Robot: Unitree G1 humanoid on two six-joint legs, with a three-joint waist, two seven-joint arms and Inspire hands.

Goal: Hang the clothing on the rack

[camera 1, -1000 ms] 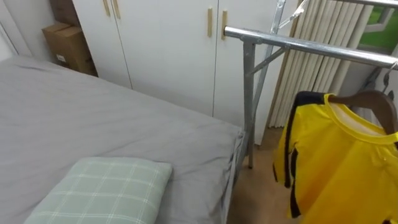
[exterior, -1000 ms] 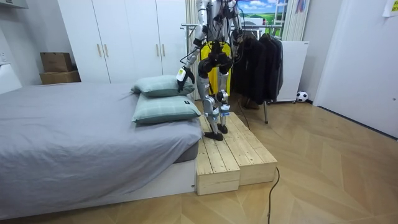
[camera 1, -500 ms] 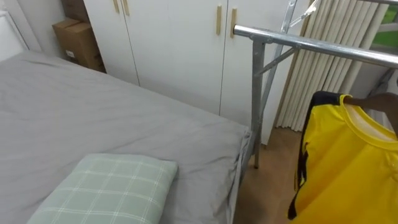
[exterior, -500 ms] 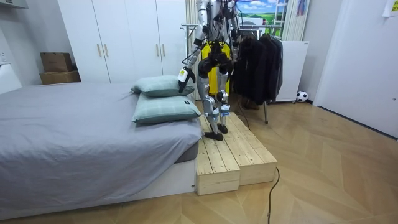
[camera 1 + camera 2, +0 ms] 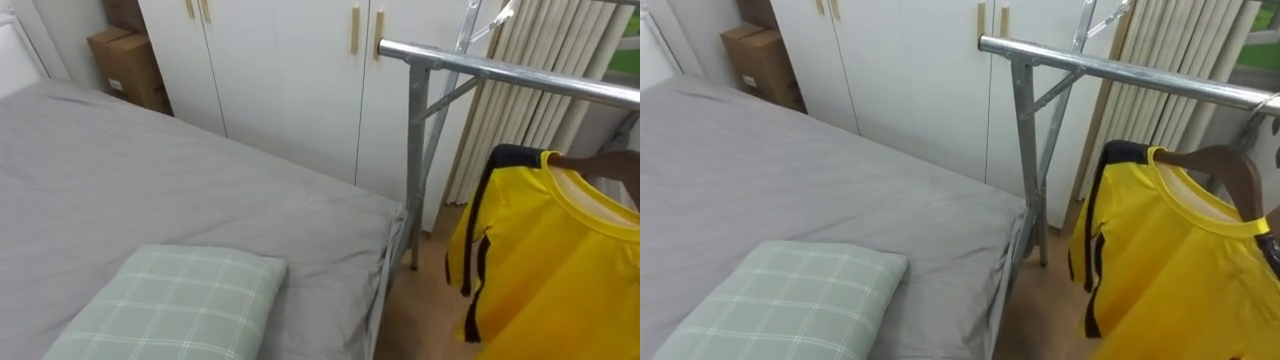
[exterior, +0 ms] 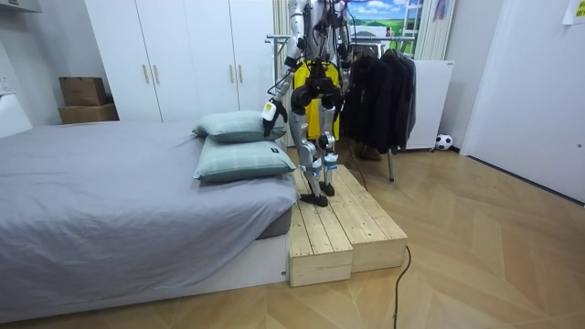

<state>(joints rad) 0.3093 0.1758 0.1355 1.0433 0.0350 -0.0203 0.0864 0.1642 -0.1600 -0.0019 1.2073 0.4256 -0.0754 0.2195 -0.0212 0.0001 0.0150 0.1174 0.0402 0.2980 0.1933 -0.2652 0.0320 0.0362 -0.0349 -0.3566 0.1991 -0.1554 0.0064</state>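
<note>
A yellow shirt [image 5: 1170, 262] with dark side stripes hangs on a brown wooden hanger [image 5: 1228, 166] at the right. The hanger's metal hook [image 5: 1266, 103] reaches up to the silver clothes rail [image 5: 1120, 70]; whether it rests on the rail I cannot tell. In the room view I stand on a wooden platform [image 6: 343, 228] between the bed and the rack, with the yellow shirt [image 6: 317, 111] in front of my body. My left hand [image 6: 271, 111] hangs low over the pillows. My right hand [image 6: 322, 90] is down at my side.
A grey bed [image 5: 150, 190] with a green checked pillow [image 5: 180, 305] lies on the left. White wardrobes [image 5: 290, 70] and a cardboard box [image 5: 125, 65] stand behind. The rail's upright post [image 5: 415, 160] stands by the bed corner. Dark clothes [image 6: 379, 87] hang further along the rack.
The eye view has shifted a little to the left. The shirt's left sleeve has swung out to the left. My left arm has barely moved.
</note>
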